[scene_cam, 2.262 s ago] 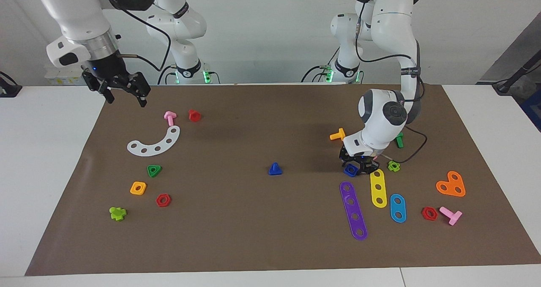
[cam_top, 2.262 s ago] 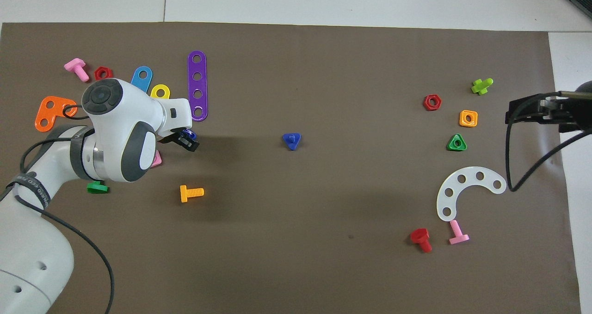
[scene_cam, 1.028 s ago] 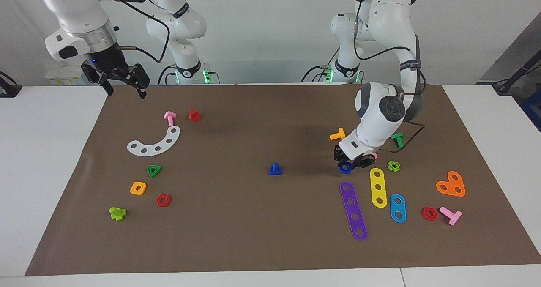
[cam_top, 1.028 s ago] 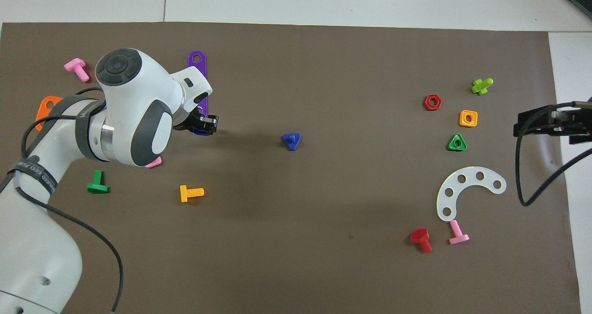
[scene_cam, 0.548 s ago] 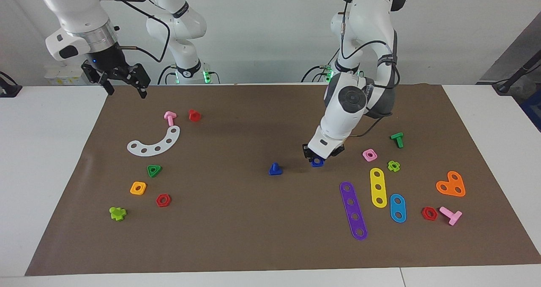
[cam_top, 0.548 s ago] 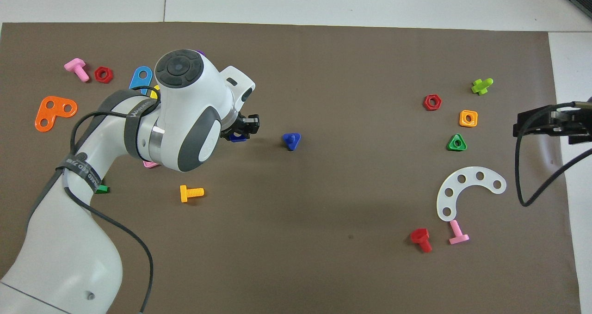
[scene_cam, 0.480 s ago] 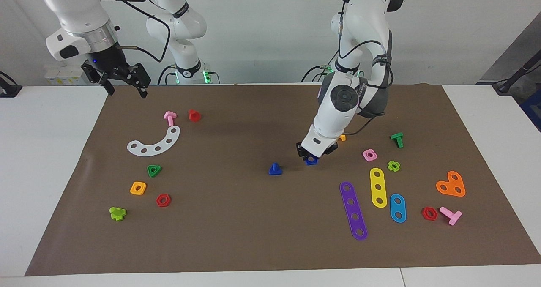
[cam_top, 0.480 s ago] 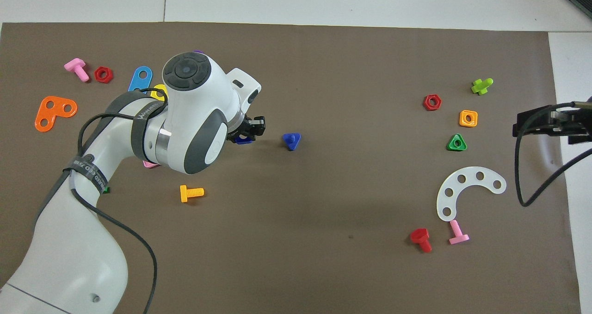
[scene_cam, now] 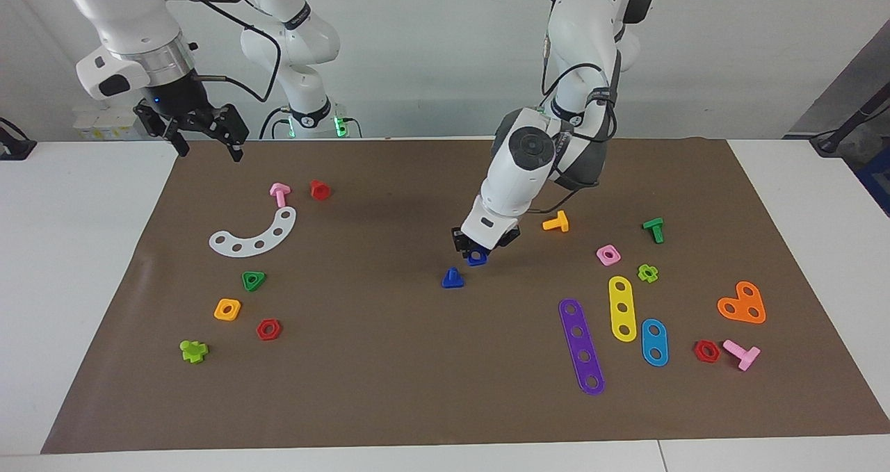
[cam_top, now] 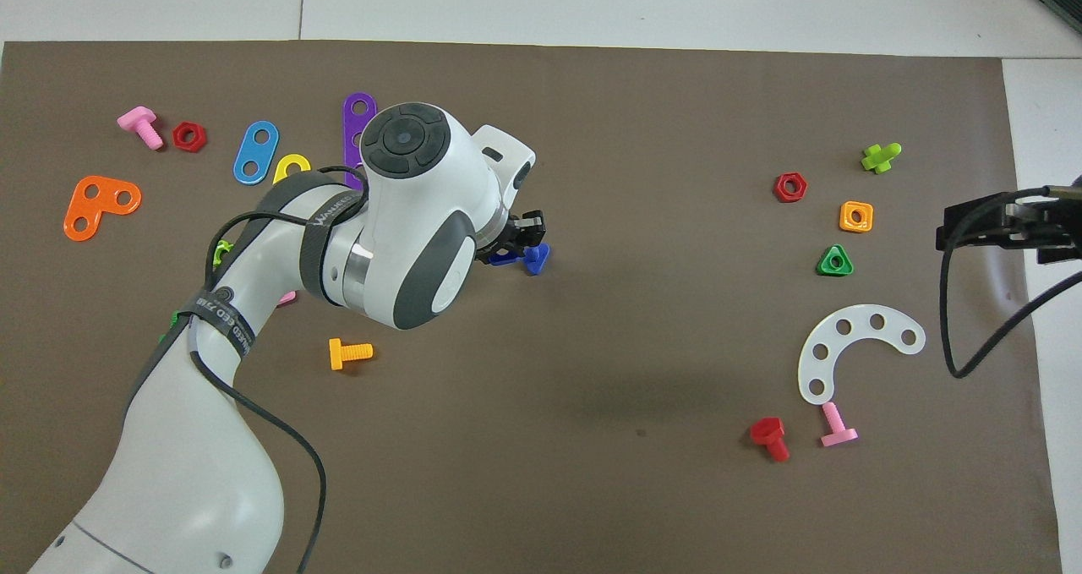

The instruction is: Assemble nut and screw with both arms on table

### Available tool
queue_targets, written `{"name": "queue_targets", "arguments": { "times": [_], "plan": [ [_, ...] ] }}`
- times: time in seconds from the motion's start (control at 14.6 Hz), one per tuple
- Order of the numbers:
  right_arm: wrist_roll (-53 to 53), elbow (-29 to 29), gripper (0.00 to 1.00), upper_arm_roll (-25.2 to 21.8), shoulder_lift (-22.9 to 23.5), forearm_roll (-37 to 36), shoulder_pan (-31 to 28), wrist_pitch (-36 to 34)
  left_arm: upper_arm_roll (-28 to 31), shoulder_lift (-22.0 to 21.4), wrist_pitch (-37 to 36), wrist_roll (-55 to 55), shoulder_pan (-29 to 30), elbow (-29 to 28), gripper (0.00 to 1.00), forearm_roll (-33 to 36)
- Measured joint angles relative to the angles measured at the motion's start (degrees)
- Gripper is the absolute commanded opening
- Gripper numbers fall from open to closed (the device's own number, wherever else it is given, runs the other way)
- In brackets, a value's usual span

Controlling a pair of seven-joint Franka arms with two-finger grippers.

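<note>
Left claw (scene_cam: 477, 251) clenched on the nut (scene_cam: 477, 256), beside the screw (scene_cam: 452, 278); right claw (scene_cam: 204, 138) released, waiting. Nut likely light, stiff; grip by its outer edges.

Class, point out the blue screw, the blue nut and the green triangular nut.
blue screw (scene_cam: 452, 278), facing view, its triangular head.
blue nut (scene_cam: 477, 256), facing view, its lower rim.
green triangular nut (scene_cam: 254, 281), facing view, its top face.

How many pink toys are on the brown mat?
3: one pink bolt beside the white arc, a pink square nut near the yellow strip, another pink bolt beside a red nut. None seems hidden.
</note>
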Motion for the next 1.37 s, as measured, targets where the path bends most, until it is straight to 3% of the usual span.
{"name": "queue_targets", "arguments": {
  "times": [0.48, 1.37],
  "plan": [
    [0.00, 0.00, 1.00, 0.01, 0.00, 0.00, 0.00, 0.00, -0.03, 4.57, 1.36, -1.36, -0.77, 5.50, 0.12, -0.14],
    [0.00, 0.00, 1.00, 0.01, 0.00, 0.01, 0.00, 0.00, -0.02, 5.52, 1.72, -1.44, -2.84, 3.59, 0.09, -0.14]
  ]
}}
